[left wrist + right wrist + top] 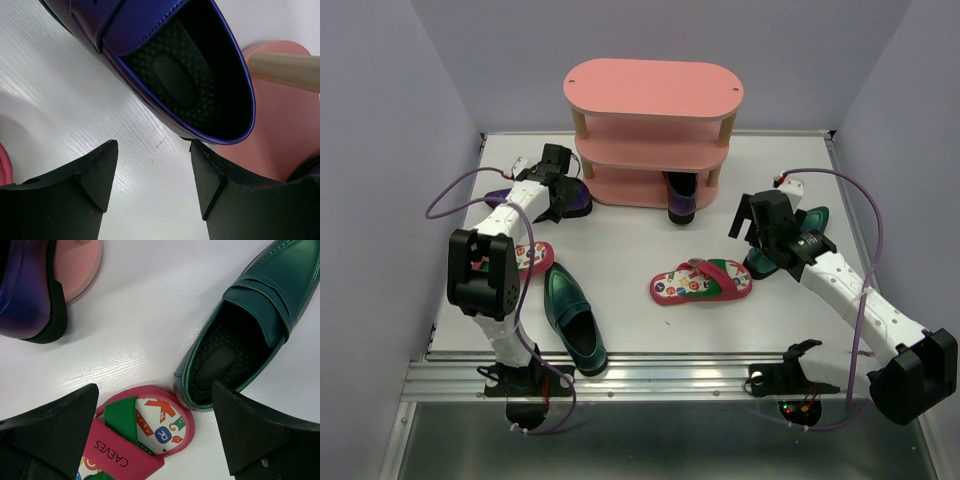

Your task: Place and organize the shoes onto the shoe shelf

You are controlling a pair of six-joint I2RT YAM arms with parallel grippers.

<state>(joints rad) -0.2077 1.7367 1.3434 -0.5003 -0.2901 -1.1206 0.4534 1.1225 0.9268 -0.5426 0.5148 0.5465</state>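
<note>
The pink three-tier shoe shelf [653, 88] stands at the back. My left gripper [558, 192] is open and empty over the heel end of a purple loafer [579, 201], which lies on the table beside the shelf's left end; the wrist view shows its heel [185, 75] ahead of the right finger. A second purple loafer [681, 197] sits at the shelf's lowest level, heel outward. My right gripper [760, 228] is open and empty above a red flip-flop's toe end [150, 432] and a green loafer's heel [240, 340].
Another green loafer [574, 318] lies near the front left edge. The second red flip-flop [534, 257] is partly hidden behind my left arm. The centre flip-flop [701, 282] touches the right green loafer [814, 226]. Purple walls enclose the table.
</note>
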